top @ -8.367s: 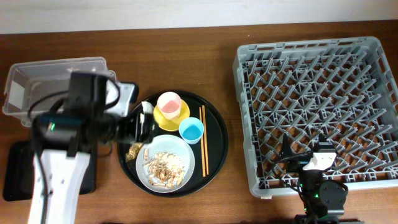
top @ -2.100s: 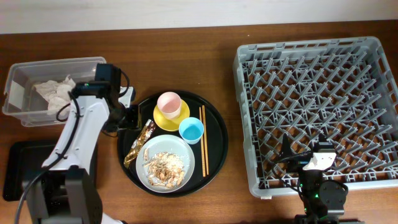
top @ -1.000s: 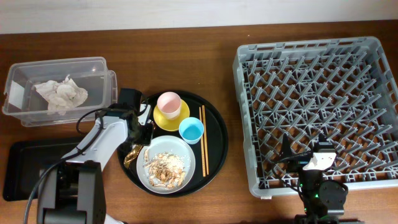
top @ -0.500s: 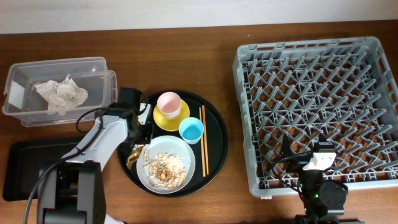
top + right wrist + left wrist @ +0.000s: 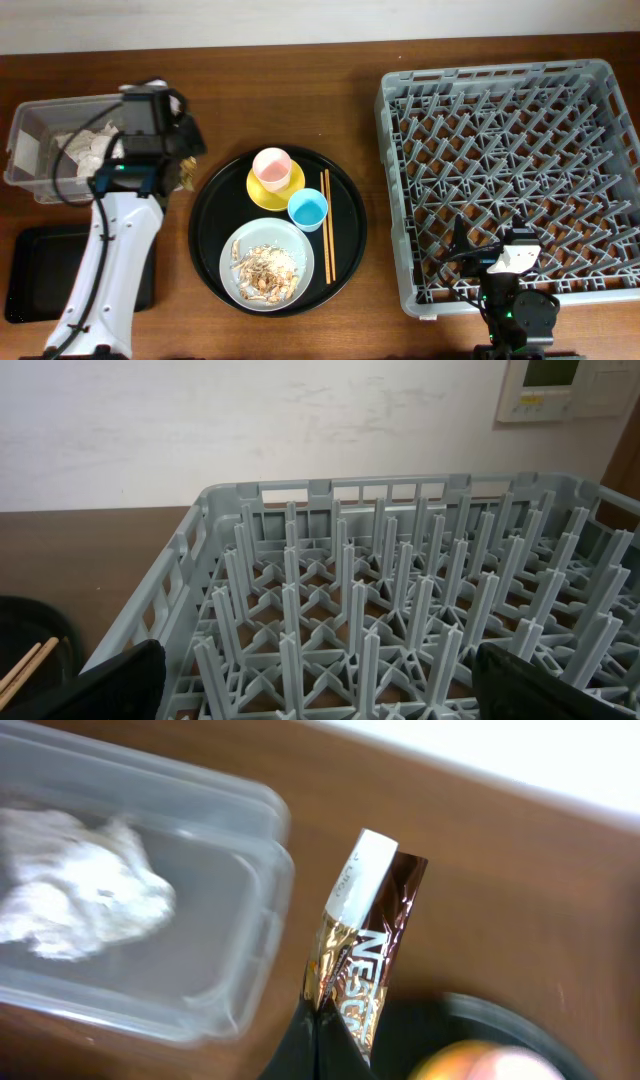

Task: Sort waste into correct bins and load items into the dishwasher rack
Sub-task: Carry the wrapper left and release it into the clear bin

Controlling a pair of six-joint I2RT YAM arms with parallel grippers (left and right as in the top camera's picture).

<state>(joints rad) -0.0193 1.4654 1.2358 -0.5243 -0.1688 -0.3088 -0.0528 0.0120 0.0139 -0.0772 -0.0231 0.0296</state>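
My left gripper (image 5: 322, 1038) is pinched tight on the lower end of the brown wrapper (image 5: 358, 975). The wrapper stands up from my fingers over the wooden table (image 5: 500, 880), just beside the end wall of the clear box (image 5: 262, 910). Inside that box lies a crumpled napkin (image 5: 80, 900). My right gripper (image 5: 330, 700) is spread wide and holds nothing, with the dishwasher rack (image 5: 380, 610) right before it. Farther off, the round black tray (image 5: 345, 240) carries the plate (image 5: 300, 255) of scraps, the pink cup (image 5: 271, 164) on the yellow saucer (image 5: 292, 186), the blue cup (image 5: 308, 208) and the chopsticks (image 5: 326, 225).
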